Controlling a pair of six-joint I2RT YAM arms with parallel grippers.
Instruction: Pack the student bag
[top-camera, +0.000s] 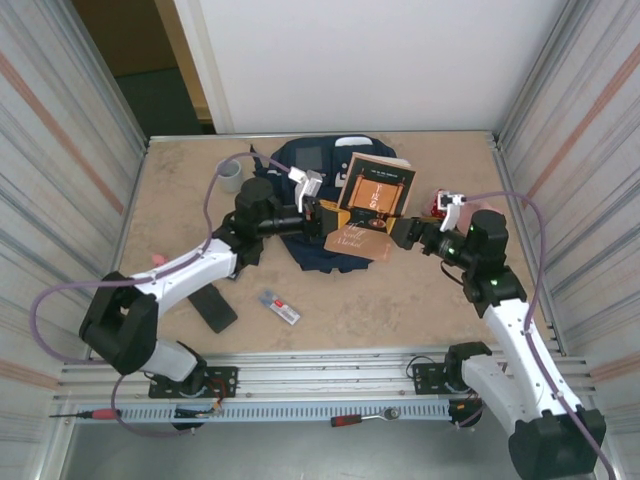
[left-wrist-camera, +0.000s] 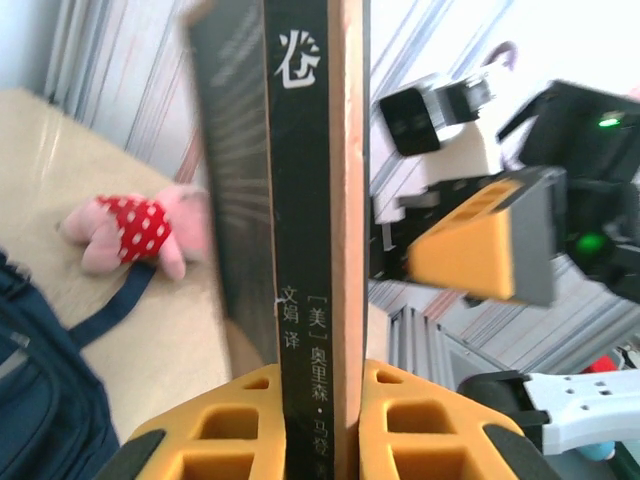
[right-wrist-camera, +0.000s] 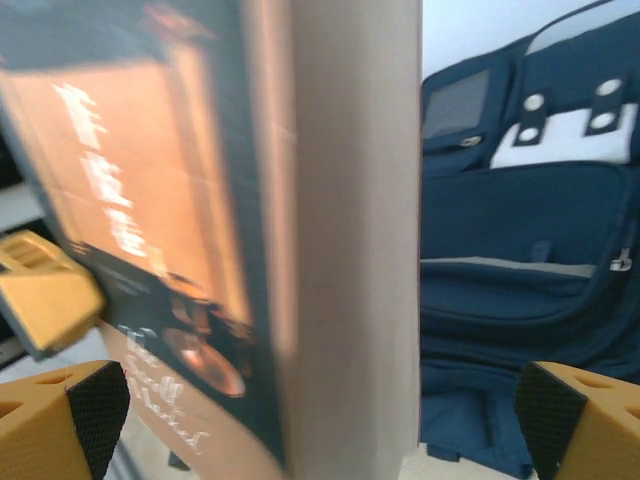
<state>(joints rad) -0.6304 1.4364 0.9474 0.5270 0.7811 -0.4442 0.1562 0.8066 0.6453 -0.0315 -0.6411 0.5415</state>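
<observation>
**Two grippers at one book above the bag**

Left gripper is clenched on a book. Its yellow fingers press on both faces at the lower end of the black spine, which stands upright straight ahead of the wrist camera. Right gripper faces the same book from the opposite side with its jaws spread wide. The book sits between them, close to one finger, with a clear gap before the other, so nothing is grasped there. The student bag lies flat on the table underneath both grippers. It shows beyond the right gripper's spread fingers, and low to the left of the left gripper. A pink plush toy in red spotted cloth lies ahead and to the left of the left gripper, past a strap of the bag.
</observation>
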